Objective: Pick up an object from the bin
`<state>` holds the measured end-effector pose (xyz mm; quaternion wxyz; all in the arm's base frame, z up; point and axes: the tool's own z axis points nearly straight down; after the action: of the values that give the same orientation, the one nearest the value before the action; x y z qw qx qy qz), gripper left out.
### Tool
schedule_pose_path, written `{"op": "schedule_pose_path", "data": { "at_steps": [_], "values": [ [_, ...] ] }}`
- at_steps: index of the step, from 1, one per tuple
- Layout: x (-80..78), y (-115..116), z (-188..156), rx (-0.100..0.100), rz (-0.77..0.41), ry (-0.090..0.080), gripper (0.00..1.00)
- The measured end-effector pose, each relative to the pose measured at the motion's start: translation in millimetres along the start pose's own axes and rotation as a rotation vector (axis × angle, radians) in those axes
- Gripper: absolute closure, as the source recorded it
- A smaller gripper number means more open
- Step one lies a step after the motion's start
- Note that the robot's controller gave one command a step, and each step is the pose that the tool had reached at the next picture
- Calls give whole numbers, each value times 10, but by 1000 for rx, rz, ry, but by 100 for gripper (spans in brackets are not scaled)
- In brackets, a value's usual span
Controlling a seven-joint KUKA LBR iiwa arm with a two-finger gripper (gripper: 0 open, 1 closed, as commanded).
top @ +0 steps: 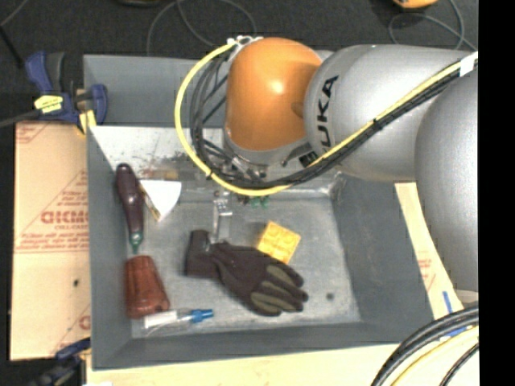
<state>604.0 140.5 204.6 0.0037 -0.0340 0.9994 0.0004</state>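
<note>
**Me:** As my end effector (220,219) hangs just above the cuff end of the dark glove (249,276), that glove is the thing I weigh up. It lies flat in the middle of the bin (378,248), its olive tips pointing to the near right.

**Spotter:** Open or closed?

**Me:** I cannot tell how far it is open, because the orange wrist cover hides most of it. It seems to have hold of nothing, though from this angle I would not swear to that.

**Spotter:** How will the glove handle?

**Me:** Light and limp, I judge. It is cloth, so it will fold and dangle rather than keep its shape. It is neither slippery nor fragile. I would take a bunched fold at the cuff or the palm, where the cloth looks thickest. A single olive tip would likely slide out.

**Spotter:** And the floor, the room?

**Me:** The floor is bare grey metal, flat and hard. The glove lies thin on it, so I expect to go right down to the floor to gather any cloth. A yellow block (278,241) lies just beside the glove's upper edge and is the only close neighbour. A brown ribbed piece (143,286), a dark-handled tool (129,199) and a white pen with a blue tip (177,318) lie well apart on the left. The walls are well clear too.
</note>
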Motion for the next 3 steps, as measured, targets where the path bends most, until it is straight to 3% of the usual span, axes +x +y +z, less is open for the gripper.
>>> {"op": "schedule_pose_path", "data": {
  "at_steps": [1,2,3],
  "values": [
    [499,-73,325,-1,-223,2,0],
    [435,-213,926,-1,-282,-7,0],
    [362,-394,1315,-2,-240,-3,100]
  ]
}}
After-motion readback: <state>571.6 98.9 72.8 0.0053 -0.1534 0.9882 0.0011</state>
